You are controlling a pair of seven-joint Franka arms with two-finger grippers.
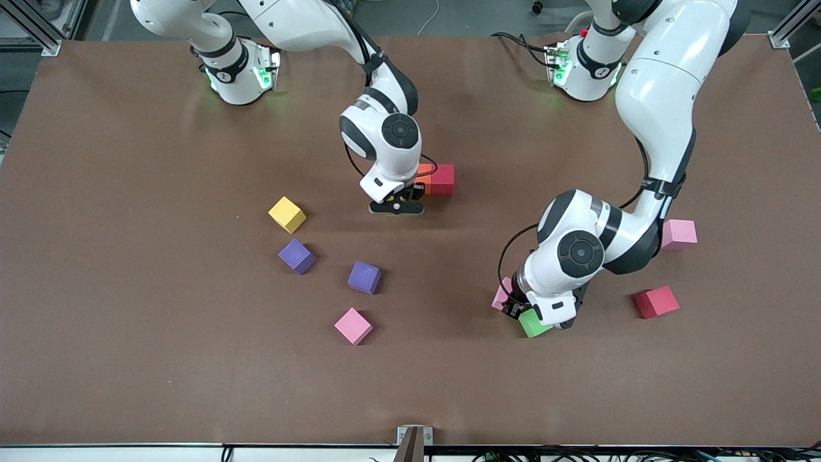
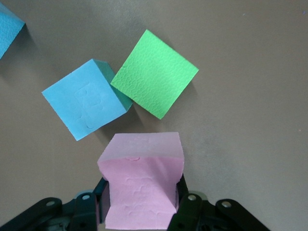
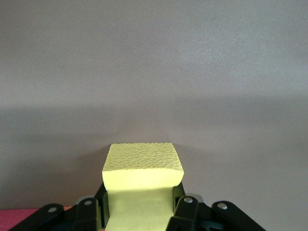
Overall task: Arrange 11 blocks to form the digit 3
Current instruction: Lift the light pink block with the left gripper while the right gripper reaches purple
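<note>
My right gripper point(image 1: 396, 204) is shut on a yellow block point(image 3: 142, 168), low over the middle of the table, right beside an orange block point(image 1: 424, 172) that touches a red block point(image 1: 442, 179). In the front view its hand hides the yellow block. My left gripper point(image 2: 142, 192) is shut on a pink block point(image 2: 142, 178) toward the left arm's end, low by a green block point(image 2: 155, 72) and a blue block point(image 2: 85, 98) that touch each other. A second blue block point(image 2: 7, 31) lies close by. The left hand point(image 1: 545, 301) covers the blue ones in the front view.
Loose blocks lie on the brown table point(image 1: 160, 359): a yellow one point(image 1: 287, 214), two purple ones point(image 1: 297, 256) point(image 1: 364, 277) and a pink one point(image 1: 353, 326) toward the right arm's end, another pink one point(image 1: 678, 234) and a red one point(image 1: 656, 301) toward the left arm's end.
</note>
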